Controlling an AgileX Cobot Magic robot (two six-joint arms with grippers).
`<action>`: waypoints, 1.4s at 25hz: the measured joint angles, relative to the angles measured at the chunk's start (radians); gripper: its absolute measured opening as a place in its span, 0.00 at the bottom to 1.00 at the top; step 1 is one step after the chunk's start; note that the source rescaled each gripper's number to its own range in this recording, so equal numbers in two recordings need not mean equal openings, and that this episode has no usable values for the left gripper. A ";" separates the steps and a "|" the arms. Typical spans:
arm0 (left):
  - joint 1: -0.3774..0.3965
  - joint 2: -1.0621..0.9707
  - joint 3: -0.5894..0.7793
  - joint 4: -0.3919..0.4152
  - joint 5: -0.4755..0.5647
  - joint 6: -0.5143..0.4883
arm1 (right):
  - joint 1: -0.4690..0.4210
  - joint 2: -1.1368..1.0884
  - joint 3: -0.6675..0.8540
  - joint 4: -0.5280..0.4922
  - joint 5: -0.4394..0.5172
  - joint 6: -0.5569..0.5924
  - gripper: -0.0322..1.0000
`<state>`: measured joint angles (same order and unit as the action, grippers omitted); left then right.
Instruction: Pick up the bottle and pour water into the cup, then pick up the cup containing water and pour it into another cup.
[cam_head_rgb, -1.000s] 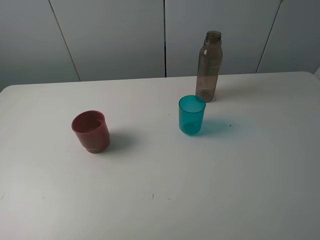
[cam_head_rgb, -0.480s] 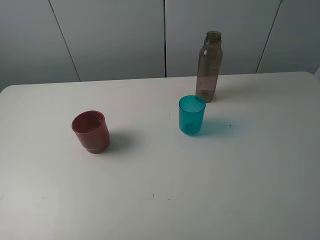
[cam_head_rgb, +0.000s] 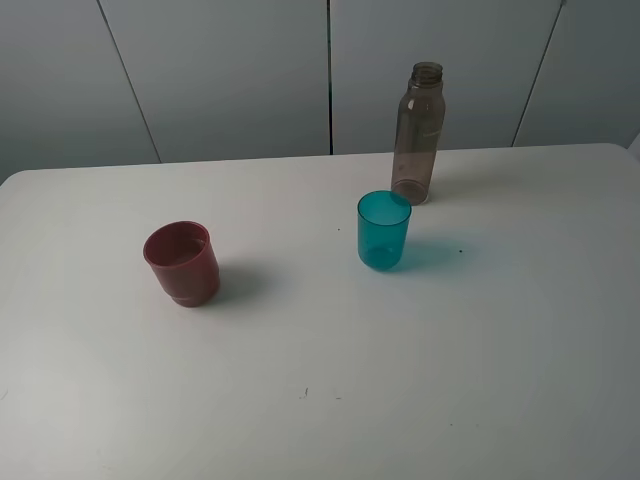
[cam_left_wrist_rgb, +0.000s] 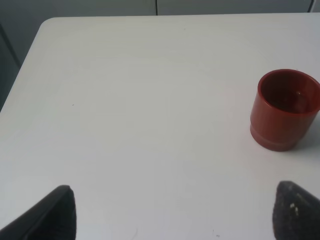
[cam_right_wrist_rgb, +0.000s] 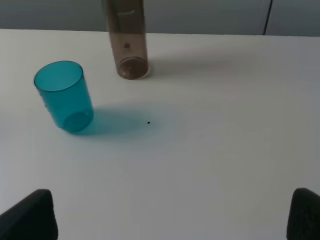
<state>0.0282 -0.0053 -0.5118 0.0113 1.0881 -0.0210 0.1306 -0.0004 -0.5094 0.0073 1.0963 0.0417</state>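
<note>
The smoky-grey bottle (cam_head_rgb: 417, 134) stands uncapped at the back of the white table (cam_head_rgb: 480, 340), and its lower part (cam_right_wrist_rgb: 128, 42) shows in the right wrist view. Just in front of it stands the teal cup (cam_head_rgb: 383, 230) (cam_right_wrist_rgb: 65, 96), upright. The dull-red other cup (cam_head_rgb: 182, 263) (cam_left_wrist_rgb: 284, 110) stands upright at the left. Neither arm shows in the high view. My left gripper (cam_left_wrist_rgb: 172, 212) is open, its fingertips (cam_left_wrist_rgb: 57, 212) wide apart and short of the red cup. My right gripper (cam_right_wrist_rgb: 170, 215) is open too, fingertips (cam_right_wrist_rgb: 35, 215) well back from the teal cup and bottle.
Grey wall panels (cam_head_rgb: 230, 70) rise behind the table's back edge. The table's left edge (cam_left_wrist_rgb: 22, 75) and rounded corner show in the left wrist view. A small dark speck (cam_head_rgb: 460, 251) lies right of the teal cup.
</note>
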 joint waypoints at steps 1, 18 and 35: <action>0.000 0.000 0.000 0.000 0.000 0.000 | -0.012 0.000 0.000 0.000 0.000 0.000 0.99; 0.000 0.000 0.000 0.000 0.000 0.000 | -0.061 0.000 0.000 0.000 0.000 0.000 0.99; 0.000 0.000 0.000 0.000 0.000 0.004 | -0.061 0.000 0.000 0.016 0.000 -0.050 0.99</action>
<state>0.0282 -0.0053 -0.5118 0.0113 1.0881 -0.0170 0.0695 -0.0004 -0.5094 0.0233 1.0963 -0.0088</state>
